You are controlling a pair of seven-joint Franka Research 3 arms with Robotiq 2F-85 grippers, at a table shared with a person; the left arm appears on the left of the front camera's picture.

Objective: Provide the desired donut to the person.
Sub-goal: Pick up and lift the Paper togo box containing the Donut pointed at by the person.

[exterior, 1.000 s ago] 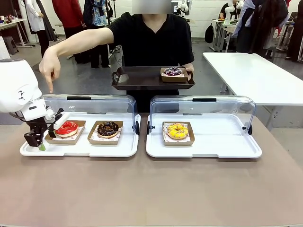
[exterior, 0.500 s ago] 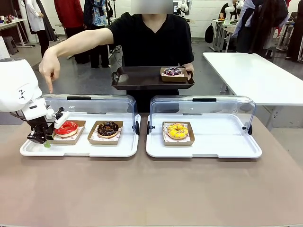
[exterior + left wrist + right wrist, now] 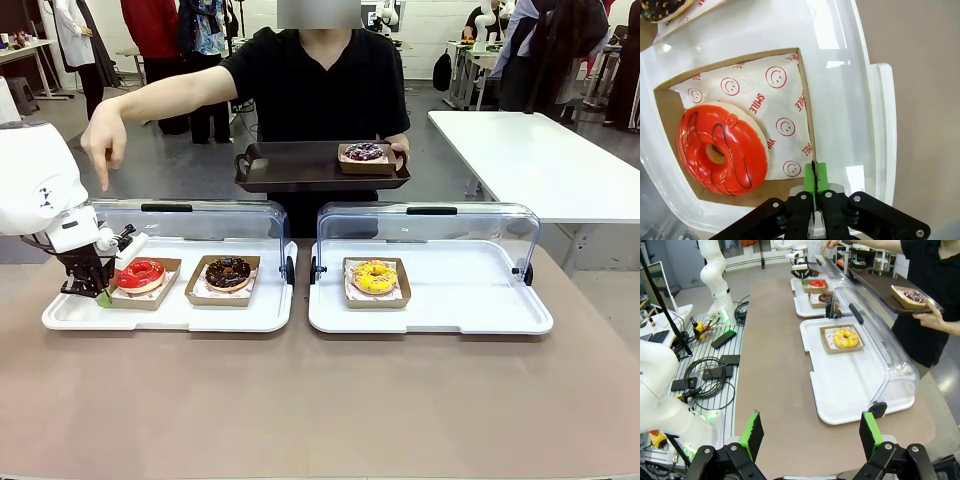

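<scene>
The person [image 3: 320, 90] in a black T-shirt points a hand [image 3: 103, 145] down over the red-glazed donut [image 3: 141, 272] [image 3: 722, 147]. That donut lies in a brown cardboard tray [image 3: 807, 115] on the left white tray [image 3: 170, 318]. My left gripper [image 3: 103, 296] [image 3: 813, 172] is shut on the cardboard tray's near rim, beside the donut and not touching it. The person's other hand holds a dark serving tray [image 3: 290, 165] carrying a purple-iced donut [image 3: 364, 152]. My right gripper [image 3: 810, 432] hangs open high above the table, with nothing between its fingers.
A chocolate donut [image 3: 228, 271] sits next to the red one. A yellow donut [image 3: 375, 276] [image 3: 846, 337] lies on the right white tray [image 3: 470, 310]. Clear lids [image 3: 430, 230] stand raised behind both trays. The brown tabletop [image 3: 320, 400] in front is bare.
My left gripper has slid right along the white tray to the red donut's cardboard tray and closed on its rim. The person's pointing hand has stayed in place.
</scene>
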